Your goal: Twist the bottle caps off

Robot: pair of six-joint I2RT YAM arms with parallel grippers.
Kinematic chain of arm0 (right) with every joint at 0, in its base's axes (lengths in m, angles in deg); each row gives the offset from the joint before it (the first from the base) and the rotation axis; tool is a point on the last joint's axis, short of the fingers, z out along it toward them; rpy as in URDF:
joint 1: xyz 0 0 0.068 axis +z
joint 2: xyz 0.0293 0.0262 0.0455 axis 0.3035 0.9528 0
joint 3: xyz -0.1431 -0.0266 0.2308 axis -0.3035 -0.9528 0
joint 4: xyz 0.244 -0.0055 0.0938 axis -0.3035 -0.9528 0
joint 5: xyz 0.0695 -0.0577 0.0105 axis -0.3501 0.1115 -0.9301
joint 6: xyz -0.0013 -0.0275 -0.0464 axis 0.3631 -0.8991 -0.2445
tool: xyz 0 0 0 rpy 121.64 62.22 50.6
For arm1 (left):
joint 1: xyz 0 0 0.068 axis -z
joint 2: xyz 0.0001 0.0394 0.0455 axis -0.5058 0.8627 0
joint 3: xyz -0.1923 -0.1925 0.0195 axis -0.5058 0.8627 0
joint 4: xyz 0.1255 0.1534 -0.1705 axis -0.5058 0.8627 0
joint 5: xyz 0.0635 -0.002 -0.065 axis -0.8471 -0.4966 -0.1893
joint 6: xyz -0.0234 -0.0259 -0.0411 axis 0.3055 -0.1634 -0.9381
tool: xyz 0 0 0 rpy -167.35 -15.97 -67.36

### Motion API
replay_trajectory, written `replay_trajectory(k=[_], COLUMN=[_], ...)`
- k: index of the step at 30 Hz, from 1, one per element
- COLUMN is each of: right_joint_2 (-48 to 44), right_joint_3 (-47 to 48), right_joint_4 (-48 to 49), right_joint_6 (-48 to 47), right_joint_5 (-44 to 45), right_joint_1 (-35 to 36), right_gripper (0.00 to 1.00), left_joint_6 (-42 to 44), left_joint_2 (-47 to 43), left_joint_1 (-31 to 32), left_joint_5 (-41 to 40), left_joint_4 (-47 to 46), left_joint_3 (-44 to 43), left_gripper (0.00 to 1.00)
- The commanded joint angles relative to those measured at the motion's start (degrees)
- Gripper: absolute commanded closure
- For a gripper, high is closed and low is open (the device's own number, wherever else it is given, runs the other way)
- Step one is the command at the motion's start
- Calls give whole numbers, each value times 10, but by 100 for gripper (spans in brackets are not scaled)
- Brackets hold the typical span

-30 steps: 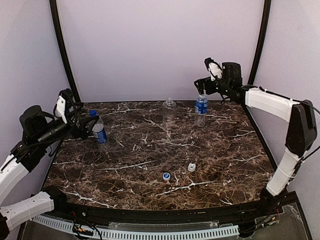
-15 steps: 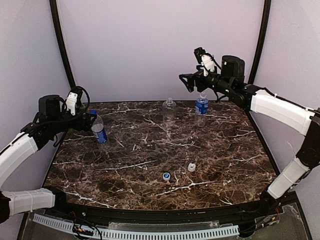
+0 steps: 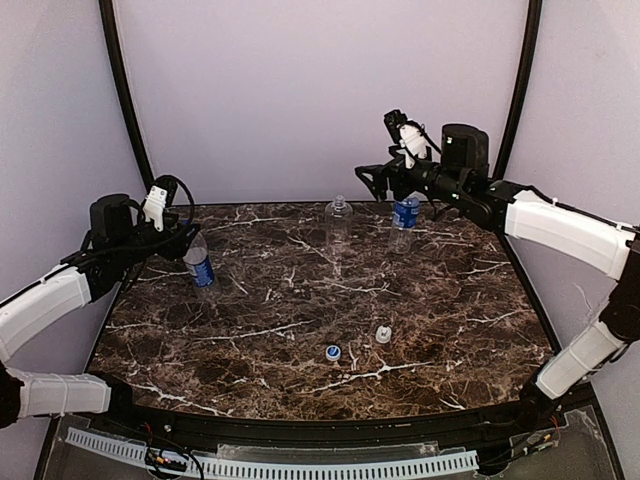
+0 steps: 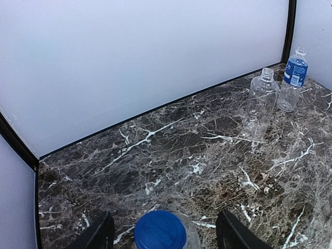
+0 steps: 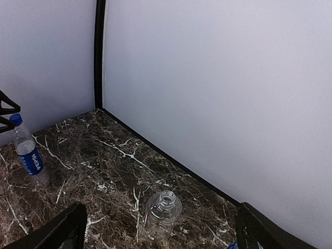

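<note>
The left labelled bottle (image 3: 199,264) stands at the table's left with its dark blue cap (image 4: 160,230) on. My left gripper (image 3: 183,238) is open, its jaws either side of that cap with gaps on both sides (image 4: 166,236). The unlabelled bottle (image 3: 338,219) and the right labelled bottle (image 3: 403,222) stand at the back, both with open necks. My right gripper (image 3: 380,180) is open and empty, in the air above and between them; the unlabelled bottle (image 5: 162,215) shows between its fingers. A pale blue-and-white cap (image 3: 333,352) and a white cap (image 3: 383,334) lie near the front.
The dark marble table (image 3: 300,300) is walled by white panels at the back and sides, with black corner posts (image 3: 124,95). The left bottle also shows in the right wrist view (image 5: 28,153).
My left arm has moved in toward the left bottle, its open jaws now around the cap. My right arm has swung left and slightly up over the back bottles.
</note>
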Motion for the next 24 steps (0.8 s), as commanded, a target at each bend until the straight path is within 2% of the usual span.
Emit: replay_trajectory(k=[1, 3, 13, 15, 18, 19, 22, 24], right_joint_2=[-13, -14, -26, -27, -23, -17, 16, 58], right_joint_3=[-18, -22, -18, -16, -16, -15, -5, 17], right_joint_4=[19, 19, 1, -7, -14, -17, -22, -23], right_joint_6=[6, 8, 3, -5, -47, -65, -106, -117], right_joint_5=[9, 10, -2, -27, -108, -142, -237, -252], right_joint_1=[6, 7, 16, 26, 57, 72, 126, 163], right_gripper=[2, 1, 1, 1, 1, 1, 1, 1], left_joint_6=[7, 7, 0, 18, 46, 47, 76, 108], left_joint_2=[7, 8, -16, -29, -54, -57, -67, -67], left_joint_1=[-3, -3, -3, -3, 6, 17, 49, 81], left_joint_5=[11, 13, 34, 84, 230, 256, 386, 416], left_joint_4=[-32, -27, 8, 18, 63, 79, 178, 247], left_joint_3=[10, 11, 27, 22, -14, -39, -94, -130], left_gripper=[42, 55, 98, 99, 99, 99, 99, 99])
